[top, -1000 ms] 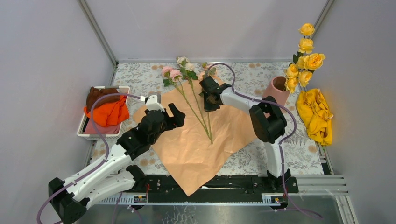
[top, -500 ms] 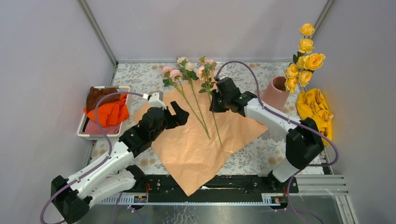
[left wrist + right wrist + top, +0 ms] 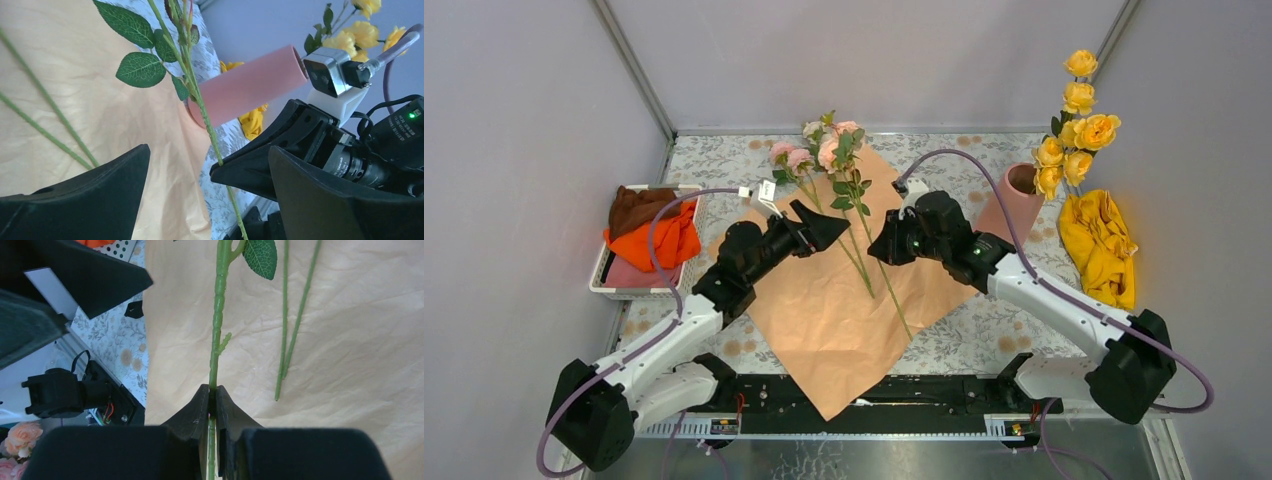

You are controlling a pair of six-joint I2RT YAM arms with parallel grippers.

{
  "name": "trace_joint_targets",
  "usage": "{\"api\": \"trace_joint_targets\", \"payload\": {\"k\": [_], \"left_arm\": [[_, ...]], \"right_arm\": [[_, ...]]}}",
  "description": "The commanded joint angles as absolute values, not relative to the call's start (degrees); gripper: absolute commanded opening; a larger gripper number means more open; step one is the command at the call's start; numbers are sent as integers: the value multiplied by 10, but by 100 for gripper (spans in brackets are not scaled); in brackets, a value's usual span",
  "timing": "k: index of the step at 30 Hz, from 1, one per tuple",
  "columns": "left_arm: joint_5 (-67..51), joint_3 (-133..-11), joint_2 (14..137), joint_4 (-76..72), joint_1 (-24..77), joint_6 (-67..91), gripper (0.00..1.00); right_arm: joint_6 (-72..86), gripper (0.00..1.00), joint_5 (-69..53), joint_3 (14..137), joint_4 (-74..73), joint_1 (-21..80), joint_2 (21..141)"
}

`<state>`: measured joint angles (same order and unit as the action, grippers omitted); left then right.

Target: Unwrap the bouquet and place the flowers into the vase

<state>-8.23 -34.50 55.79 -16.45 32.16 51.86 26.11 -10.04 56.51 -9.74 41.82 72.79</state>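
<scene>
The bouquet's peach wrapping paper [image 3: 824,310] lies spread flat on the table. My right gripper [image 3: 880,248] [image 3: 212,390] is shut on the green stem of a pink rose [image 3: 836,148] [image 3: 218,315], holding it tilted above the paper. Two more flowers [image 3: 789,157] lie on the paper, and their stems [image 3: 295,315] are beside the held one. My left gripper [image 3: 822,227] [image 3: 209,150] is open, just left of the held stem [image 3: 200,100]. The pink vase [image 3: 1014,195] [image 3: 250,82] stands at the back right with yellow roses [image 3: 1074,130] in it.
A white tray [image 3: 609,290] at the left holds orange and brown cloths [image 3: 654,235]. A yellow cloth [image 3: 1104,245] lies by the right wall, beyond the vase. Grey walls close in the left, back and right sides.
My right gripper has lifted the pink rose off the paper. My left gripper has moved right, close to the held stem.
</scene>
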Motion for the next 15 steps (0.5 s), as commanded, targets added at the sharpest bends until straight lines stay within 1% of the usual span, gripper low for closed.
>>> {"api": "trace_joint_targets", "payload": {"k": [1,11,13,15], "left_arm": [[-141,-319,578,-309,319,550,96],[-145,-309,616,-353,319,551,95],[-150,-315,627,-356,319,550,94],[-153,-319,637,-361,319,549,90]], "right_arm": [[274,0,-127,551,-49,433,684],[285,0,-128,538,-33,453,672],[286,0,-128,538,-29,460,675],[287,0,-126,537,-27,467,677]]}}
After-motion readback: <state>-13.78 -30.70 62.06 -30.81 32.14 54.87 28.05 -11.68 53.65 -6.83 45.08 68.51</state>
